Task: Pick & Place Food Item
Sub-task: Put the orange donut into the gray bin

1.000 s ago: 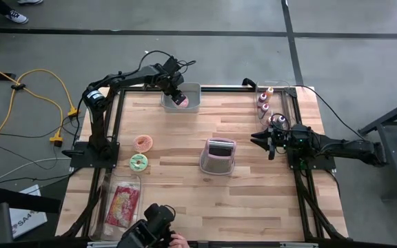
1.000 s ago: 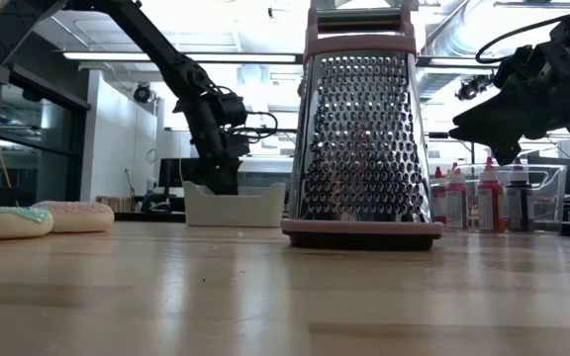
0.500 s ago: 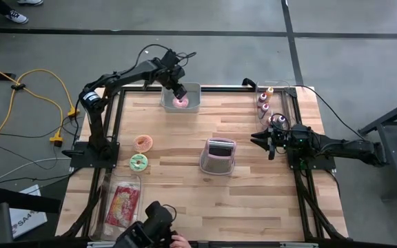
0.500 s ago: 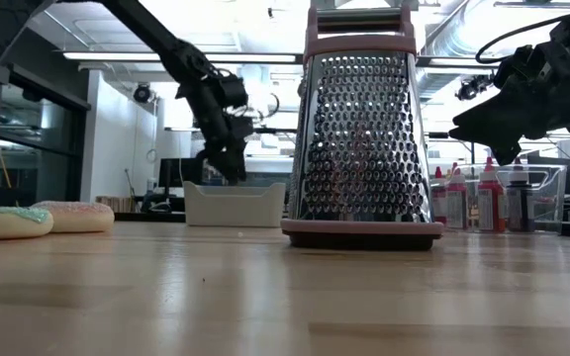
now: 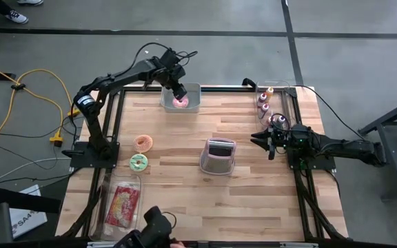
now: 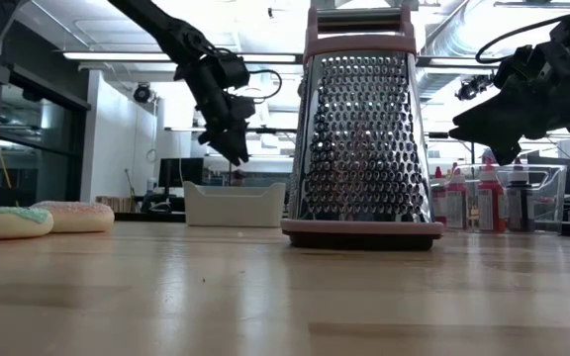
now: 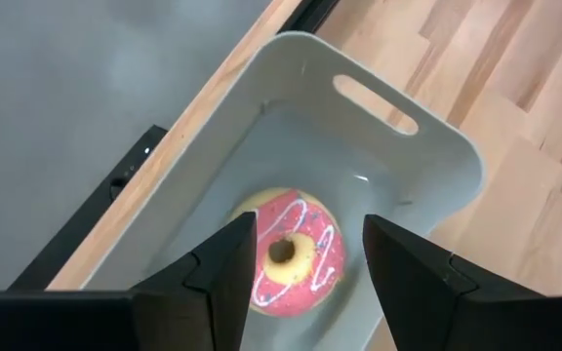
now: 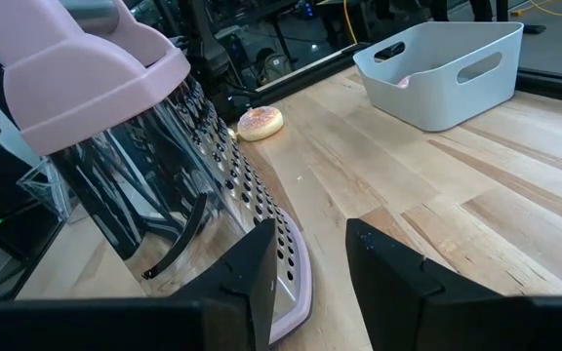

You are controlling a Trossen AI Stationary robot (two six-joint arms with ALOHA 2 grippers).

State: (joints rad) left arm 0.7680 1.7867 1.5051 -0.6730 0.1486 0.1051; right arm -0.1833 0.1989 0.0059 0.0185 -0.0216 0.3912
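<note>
A pink-frosted donut lies flat on the floor of a light grey bin at the table's far edge. My left gripper hangs open above the bin, slanting down, with its fingers clear of the donut and the rim. My right gripper waits level at the table's right side. Its fingers stand a little apart with nothing between them.
A pink-topped box grater stands mid-table, close in front of my right gripper. Two more donuts lie at the left. A clear packet sits near left, and sauce bottles in a clear box at far right.
My left gripper has risen out of the bin, staying open, and now hangs well above its rim. The pink donut has stayed on the bin's floor.
</note>
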